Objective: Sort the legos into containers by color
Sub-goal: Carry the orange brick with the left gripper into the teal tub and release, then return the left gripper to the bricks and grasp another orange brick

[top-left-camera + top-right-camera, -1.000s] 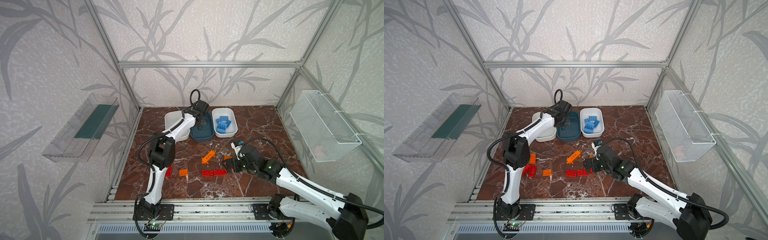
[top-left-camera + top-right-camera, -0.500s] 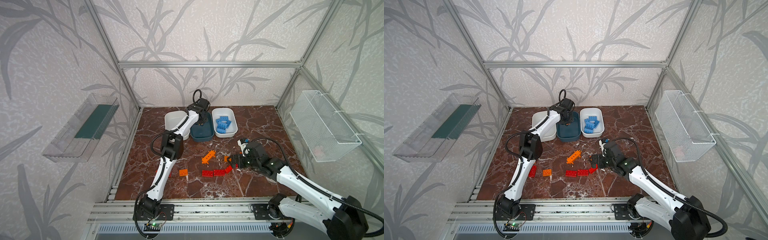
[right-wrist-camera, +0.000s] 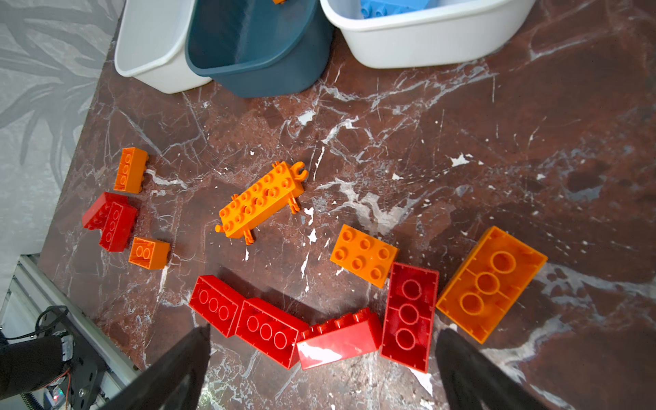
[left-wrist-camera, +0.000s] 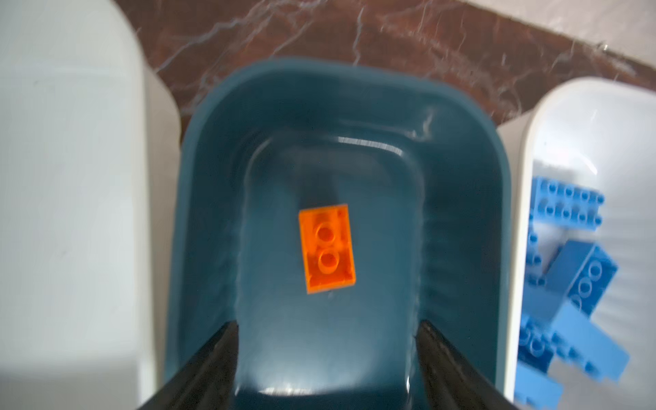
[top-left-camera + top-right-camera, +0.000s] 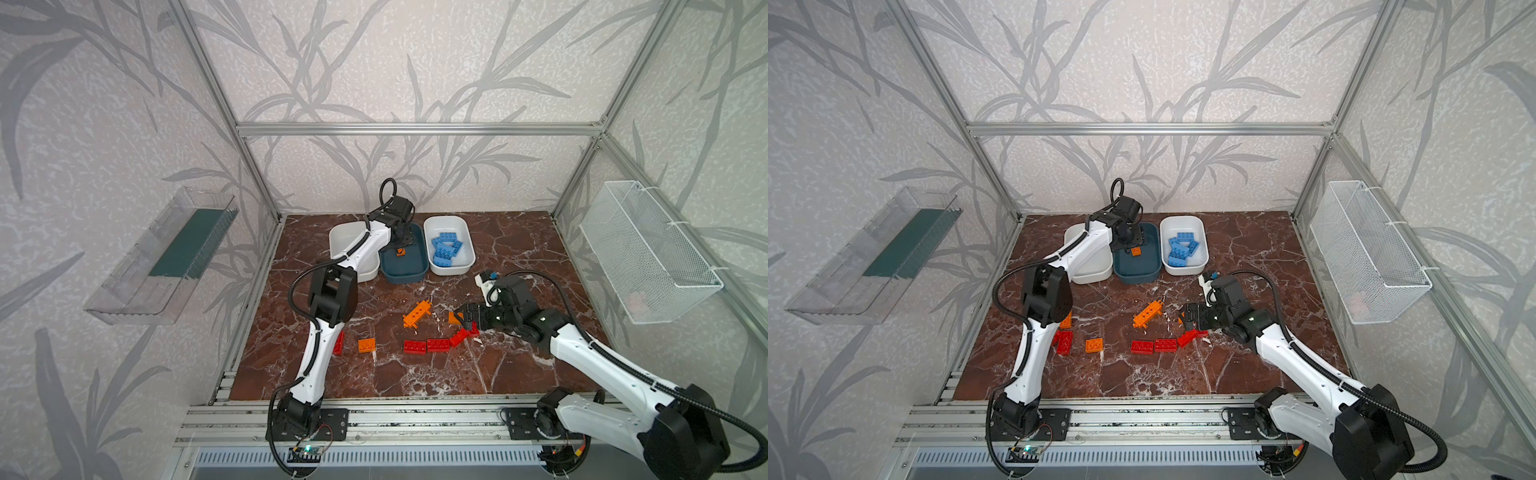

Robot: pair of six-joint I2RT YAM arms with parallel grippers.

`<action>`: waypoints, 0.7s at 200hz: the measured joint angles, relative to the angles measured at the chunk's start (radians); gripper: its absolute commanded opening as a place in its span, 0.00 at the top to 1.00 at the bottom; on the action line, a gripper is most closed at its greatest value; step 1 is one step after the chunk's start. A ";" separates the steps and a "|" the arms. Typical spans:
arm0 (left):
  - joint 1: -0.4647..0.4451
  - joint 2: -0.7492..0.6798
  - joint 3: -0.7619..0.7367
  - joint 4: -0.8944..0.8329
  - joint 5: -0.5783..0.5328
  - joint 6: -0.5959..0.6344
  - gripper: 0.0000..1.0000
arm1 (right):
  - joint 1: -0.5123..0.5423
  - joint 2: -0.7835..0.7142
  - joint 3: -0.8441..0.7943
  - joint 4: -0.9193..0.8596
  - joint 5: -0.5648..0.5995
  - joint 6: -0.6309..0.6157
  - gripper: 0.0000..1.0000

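Orange brick (image 4: 327, 248) sits in the teal tub (image 4: 355, 76), both grippers open and empty

Both top views: left gripper (image 5: 402, 243) hangs over the teal tub, the middle one of three, and the blue bricks (image 5: 445, 249) are in the white tub (image 5: 471, 255) right beside it. Left wrist: jaws spread wide, nothing between them, orange brick lying underside up on the tub floor. Right wrist: right gripper (image 3: 323, 333) is wide apart too, holding nothing, just above the red bricks (image 3: 269, 328) on the marble floor (image 3: 532, 142).
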 measured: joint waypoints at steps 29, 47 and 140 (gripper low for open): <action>-0.009 -0.344 -0.394 0.084 -0.050 -0.003 0.22 | 0.000 -0.036 0.006 -0.011 -0.001 -0.016 0.01; -0.012 -0.540 -0.600 0.116 -0.095 -0.010 0.22 | 0.006 -0.065 0.011 -0.011 -0.007 -0.016 0.01; 0.080 -0.771 -1.139 0.133 -0.201 -0.092 0.24 | 0.290 -0.037 0.055 -0.032 0.073 0.040 0.01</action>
